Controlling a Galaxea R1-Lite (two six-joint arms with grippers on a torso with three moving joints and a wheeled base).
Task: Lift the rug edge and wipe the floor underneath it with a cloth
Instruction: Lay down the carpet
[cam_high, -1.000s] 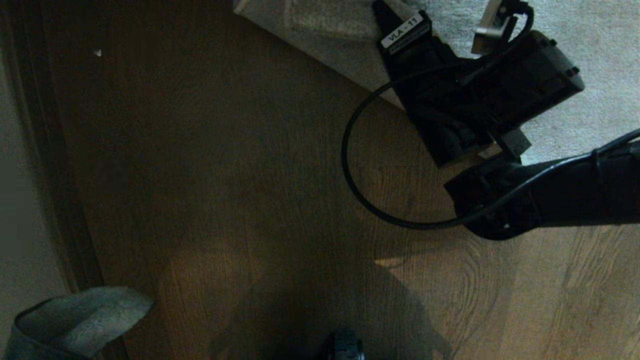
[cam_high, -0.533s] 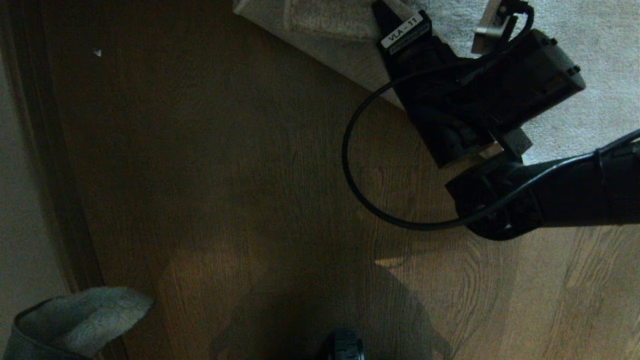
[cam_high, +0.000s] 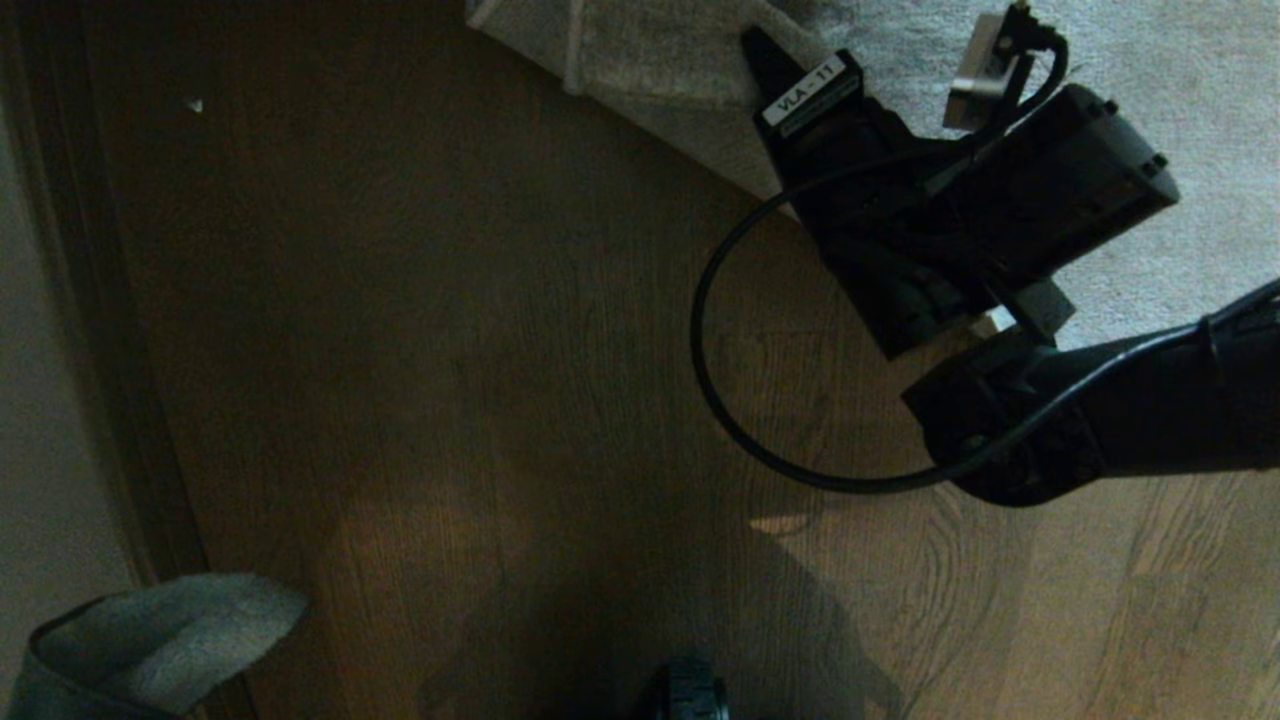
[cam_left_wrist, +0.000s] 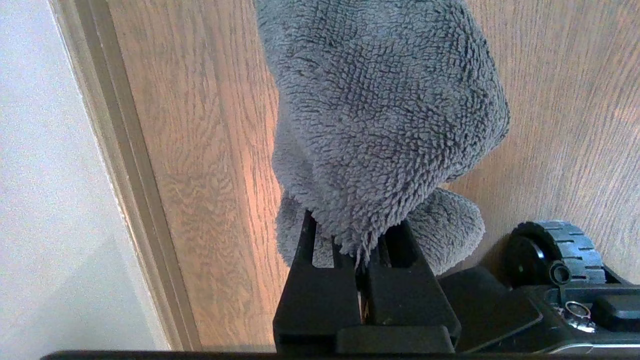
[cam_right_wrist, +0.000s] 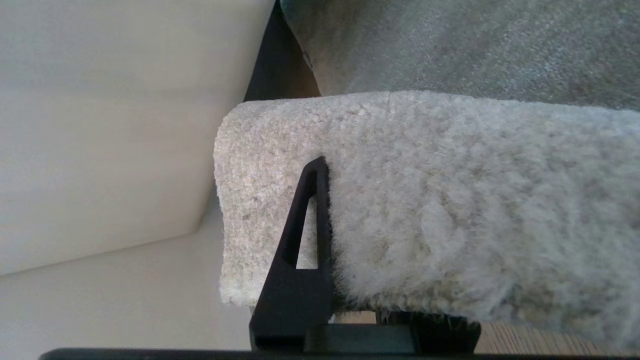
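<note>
Right pincer (cam_right_wrist: 350, 280) clamped on rug edge (cam_right_wrist: 280, 150), lifted at far right; left pincer (cam_left_wrist: 357, 250) pinching cloth (cam_left_wrist: 380, 110) near-left, well apart across bare floor (cam_high: 480, 330).

This looks like a room in a home, most likely a living space. The floor (cam_high: 450, 350) is brown wooden boarding with dark wavy grain, smooth and slightly glossy, the sort laid in houses and flats. A large light grey short-pile rug (cam_high: 1150, 60) covers part of it (its border runs straight and slantwise across the boards in the head view). Along one side a plain pale wall (cam_left_wrist: 45, 200) meets the boards at a narrow skirting strip (cam_left_wrist: 130, 165). Beside the rug's corner stands a smooth cream-coloured panel (cam_right_wrist: 110, 125), which may be furniture or wall; which one cannot be told.
</note>
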